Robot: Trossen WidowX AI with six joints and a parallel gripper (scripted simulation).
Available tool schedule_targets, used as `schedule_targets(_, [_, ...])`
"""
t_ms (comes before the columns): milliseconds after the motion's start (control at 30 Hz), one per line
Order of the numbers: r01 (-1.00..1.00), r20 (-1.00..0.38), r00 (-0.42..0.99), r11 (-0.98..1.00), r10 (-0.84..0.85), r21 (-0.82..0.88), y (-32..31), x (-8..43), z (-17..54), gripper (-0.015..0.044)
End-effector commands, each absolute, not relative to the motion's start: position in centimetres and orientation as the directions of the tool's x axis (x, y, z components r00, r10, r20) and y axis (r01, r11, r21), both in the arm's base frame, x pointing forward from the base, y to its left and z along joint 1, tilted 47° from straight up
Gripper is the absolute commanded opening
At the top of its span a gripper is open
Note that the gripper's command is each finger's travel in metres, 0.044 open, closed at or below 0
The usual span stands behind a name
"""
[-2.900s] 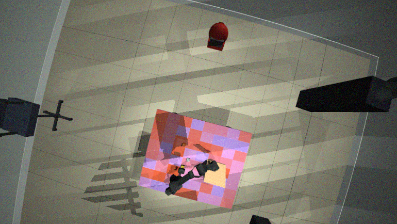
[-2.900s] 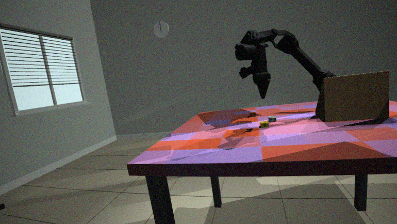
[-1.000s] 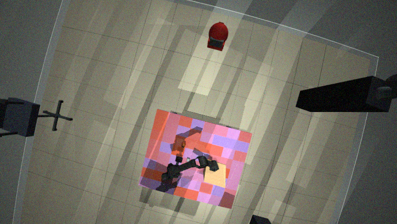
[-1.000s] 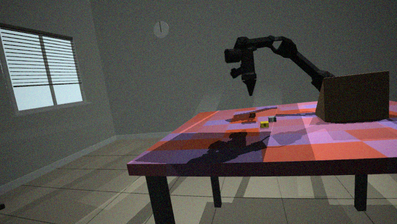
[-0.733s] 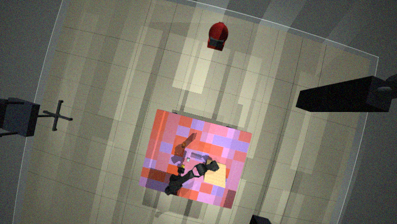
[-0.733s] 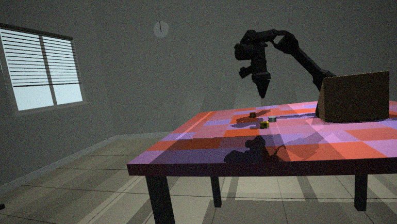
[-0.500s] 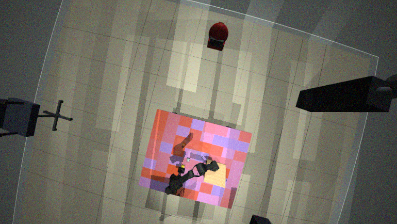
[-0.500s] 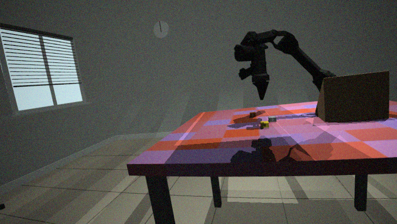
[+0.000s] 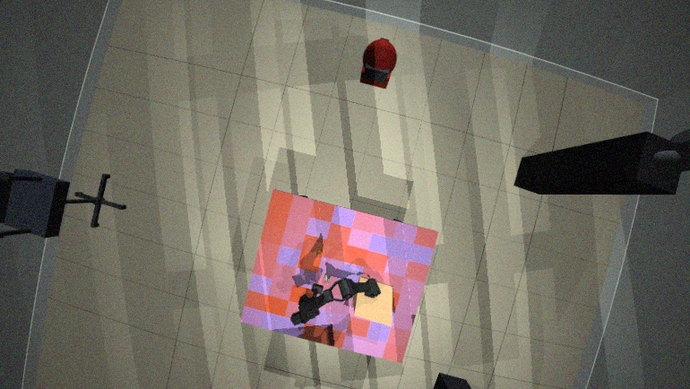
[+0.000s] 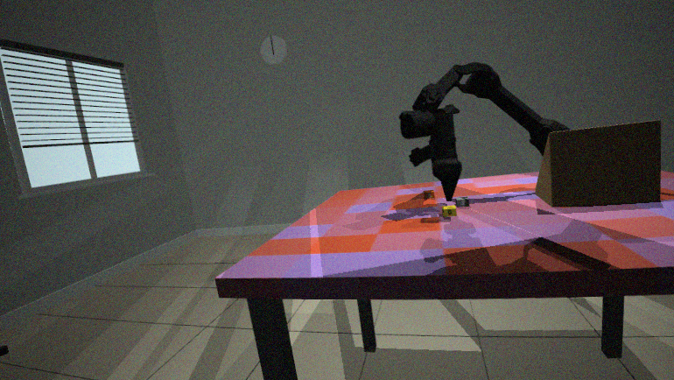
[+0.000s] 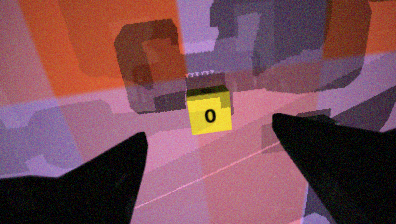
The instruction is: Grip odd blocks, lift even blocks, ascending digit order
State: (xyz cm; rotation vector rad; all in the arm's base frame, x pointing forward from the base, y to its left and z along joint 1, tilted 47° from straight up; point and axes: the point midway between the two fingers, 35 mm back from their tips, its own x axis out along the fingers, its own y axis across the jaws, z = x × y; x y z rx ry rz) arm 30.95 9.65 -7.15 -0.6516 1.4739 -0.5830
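A yellow block [image 10: 448,211] [image 11: 210,116] stands on the table [image 9: 285,217] [image 10: 263,263] and shows the digit 0 in the wrist view. My gripper [image 10: 448,200] [image 11: 209,129] is open and empty, pointing down just above the yellow block, which appears between the two spread fingertips in the wrist view. In the top view the arm hides the yellow block. A grey block [image 10: 461,201] lies close behind it to the right. An orange block [image 9: 319,251] [image 10: 428,194] lies farther back. The digits on the grey and orange blocks cannot be read now.
A large tan box-like object [image 9: 374,306] [image 10: 604,165] stands on the table by the arm's base. Shadows of the arm fall across the coloured patchwork. A red round-topped object stands on the floor away from the table.
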Motion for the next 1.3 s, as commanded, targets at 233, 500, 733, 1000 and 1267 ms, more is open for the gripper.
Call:
schedule_targets(233, [-0.043, -0.698, 0.022, 0.697, -0.716, -0.716, 8.2, 30.9, -8.4, 0.04])
schedule_targets(500, [-0.042, -0.698, 0.022, 0.696, -0.716, -0.716, 7.2, 30.9, -9.3, 0.04])
schedule_targets(733, [-0.042, -0.697, 0.022, 0.696, -0.716, -0.717, 7.0, 30.9, -9.5, 0.0321])
schedule_targets(1000, [-0.042, -0.697, 0.022, 0.696, -0.716, -0.717, 7.0, 30.9, -9.5, 0.012])
schedule_targets(1267, [-0.042, -0.697, 0.022, 0.696, -0.716, -0.717, 7.0, 30.9, -9.5, 0.012])
